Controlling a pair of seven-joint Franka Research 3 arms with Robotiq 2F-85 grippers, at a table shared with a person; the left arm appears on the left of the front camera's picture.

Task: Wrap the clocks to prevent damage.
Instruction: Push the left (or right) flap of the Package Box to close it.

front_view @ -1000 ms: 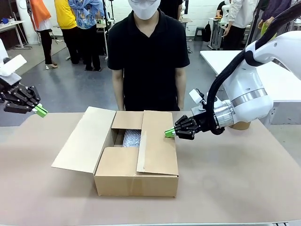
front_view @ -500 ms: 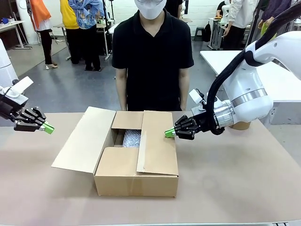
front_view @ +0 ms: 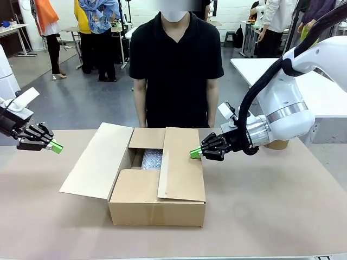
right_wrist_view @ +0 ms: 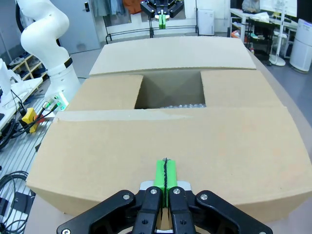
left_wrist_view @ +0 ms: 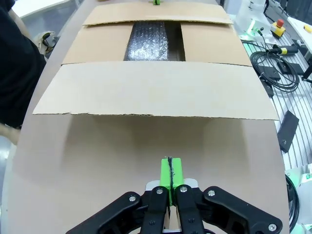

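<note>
The left gripper (front_view: 56,146), black with green pads, has its jaws pressed together on nothing and hangs above the table well to the left of the large brown cardboard box (front_view: 157,210), pointing toward it. The right gripper (front_view: 195,153) is likewise closed and empty, with its green tip at the outer edge of the box's right flap; whether it touches the cardboard cannot be told.

That right flap is folded over the top of the box, while the left flap is spread outward above the brown table (front_view: 271,206). The two short end flaps are turned inward.

The clocks (front_view: 153,158), a greyish bundle in clear bubble wrap, lie inside the box, seen through the gap between the flaps.

A person in a black shirt (front_view: 176,70) stands just behind the box, arms down.
</note>
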